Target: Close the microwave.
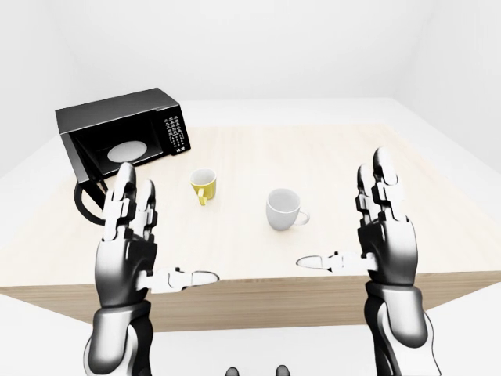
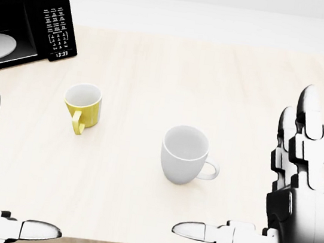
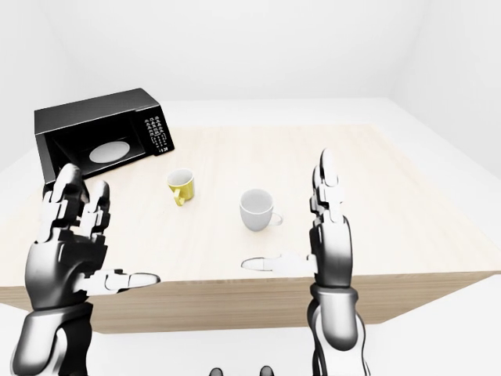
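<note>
A black microwave stands at the upper left of the wooden table, with its door open and a white turntable plate showing inside. The door hangs out toward me at the microwave's left, mostly hidden behind my left hand. My left hand is raised, open and empty, below the microwave in the left-eye view. My right hand is raised, open and empty, at the right, well away from the microwave.
A yellow mug and a white mug stand on the table between my hands. The table's near edge runs just under my hands. White floor and walls surround the table.
</note>
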